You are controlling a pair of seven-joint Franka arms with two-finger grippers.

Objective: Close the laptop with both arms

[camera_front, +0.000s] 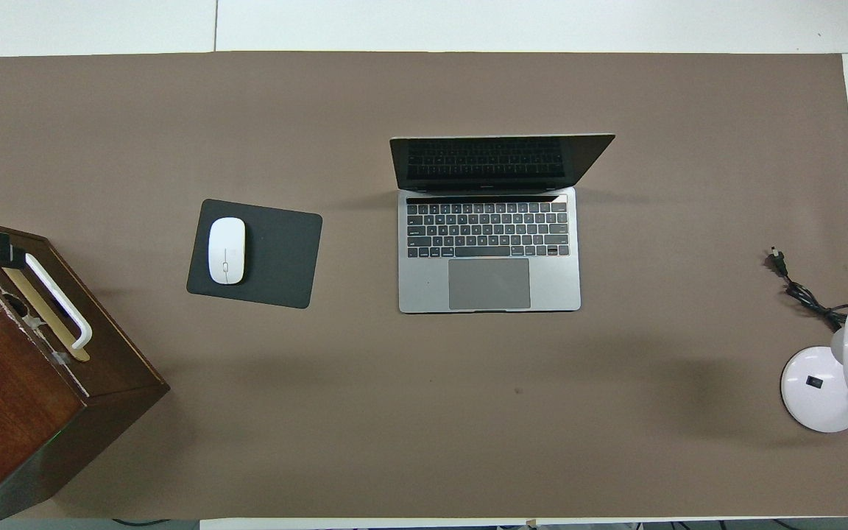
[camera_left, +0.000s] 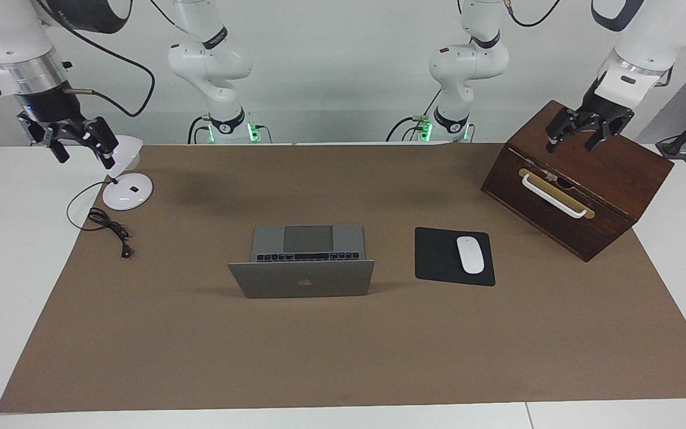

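A thin silver-grey metal laptop [camera_left: 301,262] stands open at the middle of the brown-covered surface [camera_left: 343,357], its lid leaning slightly toward the edge away from the robots. Both arms wait: the left end effector [camera_left: 585,132], fingers spread wide, hangs over the dark wooden box [camera_left: 611,179] at the left arm's end; the right end effector [camera_left: 78,143], also spread, hangs over the white desk lamp [camera_left: 127,190] near the opposite corner. The lid looks stiff, smooth and slippery; its hinge probably turns easily. Pushing its top edge near both corners seems wise.
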